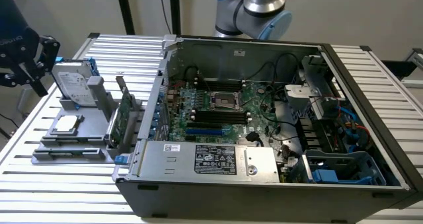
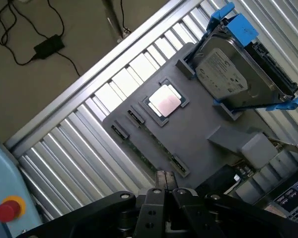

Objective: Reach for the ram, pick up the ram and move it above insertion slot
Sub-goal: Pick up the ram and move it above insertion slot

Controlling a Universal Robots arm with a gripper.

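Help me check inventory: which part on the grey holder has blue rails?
The silver hard drive, standing on edge at the end of the holder; the square processor and green card have none.

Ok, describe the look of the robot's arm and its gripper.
The arm is a silver-grey tube with rounded light-blue joint caps. The gripper is black, built of angular linked bars with visible pivot screws, ending in black pads. Faint pale lettering marks its body in the exterior view.
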